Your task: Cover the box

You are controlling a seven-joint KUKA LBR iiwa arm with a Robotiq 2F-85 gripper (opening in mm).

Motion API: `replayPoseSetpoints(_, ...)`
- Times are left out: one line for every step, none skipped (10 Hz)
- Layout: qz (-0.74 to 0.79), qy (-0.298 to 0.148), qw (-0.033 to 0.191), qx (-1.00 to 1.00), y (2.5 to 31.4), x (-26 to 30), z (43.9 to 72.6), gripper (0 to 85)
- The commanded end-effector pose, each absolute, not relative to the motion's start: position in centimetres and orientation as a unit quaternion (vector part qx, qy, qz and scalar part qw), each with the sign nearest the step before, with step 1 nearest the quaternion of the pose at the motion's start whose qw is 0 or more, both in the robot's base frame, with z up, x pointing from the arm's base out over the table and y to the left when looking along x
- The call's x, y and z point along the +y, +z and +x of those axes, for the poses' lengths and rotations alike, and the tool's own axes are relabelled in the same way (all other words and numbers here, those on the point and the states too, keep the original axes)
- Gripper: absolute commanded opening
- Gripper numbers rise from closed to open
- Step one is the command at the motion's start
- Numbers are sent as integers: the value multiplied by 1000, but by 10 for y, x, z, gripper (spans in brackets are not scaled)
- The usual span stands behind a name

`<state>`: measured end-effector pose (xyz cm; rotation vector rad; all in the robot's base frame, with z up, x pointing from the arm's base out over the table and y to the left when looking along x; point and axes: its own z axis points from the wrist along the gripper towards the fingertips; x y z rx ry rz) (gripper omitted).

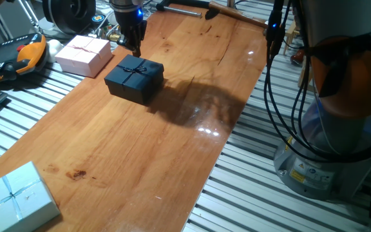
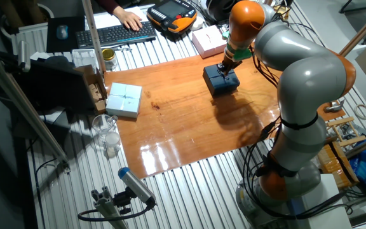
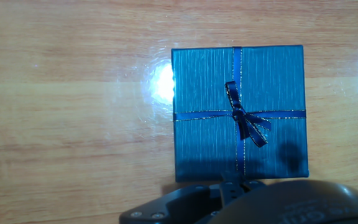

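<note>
Small dark square cardboard box point(image 1: 134, 78) sits on the orange-brown wooden surface point(image 1: 127, 148), toward the far end, lid on: the top is closed and crossed by a thin dark ribbon with a small bow point(image 3: 244, 118) at the centre. Inner floor not visible. Hand view shows the lid as dark blue with a fine vertical grain and gold-edged ribbon; box stands flat and square to the camera. Black claw point(image 1: 134, 46) hangs above the box, apart from it as far as one fixed view shows; the other fixed view puts it right over the box point(image 2: 221, 80), contact unclear. The claw shows at the bottom of the hand view, and the fingers are together. Nothing seen held. Pink ribboned square gift box point(image 1: 84, 55) lies beside the dark box, near but apart, off the wood on the slatted metal bench. Pale blue ribboned gift box point(image 1: 15, 198) sits well apart at the near corner of the surface. Grey-and-orange arm point(image 2: 297, 83) reaches over from the side.
</note>
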<state>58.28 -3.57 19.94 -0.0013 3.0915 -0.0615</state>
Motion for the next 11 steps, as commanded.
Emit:
replayPoseSetpoints(-1, -20, 25, 999, 199, -36, 583, 0)
replayPoseSetpoints(-1, -20, 25, 999, 199, -36, 583, 0)
replayPoseSetpoints(-1, -20, 25, 999, 199, -36, 583, 0)
replayPoseSetpoints(-1, -20, 25, 999, 200, -35, 583, 0)
replayPoseSetpoints(-1, -22, 26, 999, 200, -35, 583, 0)
replayPoseSetpoints(-1, -22, 26, 999, 200, -35, 583, 0)
replayPoseSetpoints(0, -23, 26, 999, 200, -35, 583, 0)
replayPoseSetpoints(0, -24, 26, 999, 200, -34, 584, 0)
replayPoseSetpoints(1, -24, 26, 999, 200, -33, 584, 0)
replayPoseSetpoints(1, -26, 26, 999, 201, -31, 584, 0)
replayPoseSetpoints(1, -27, 26, 999, 203, -30, 584, 0)
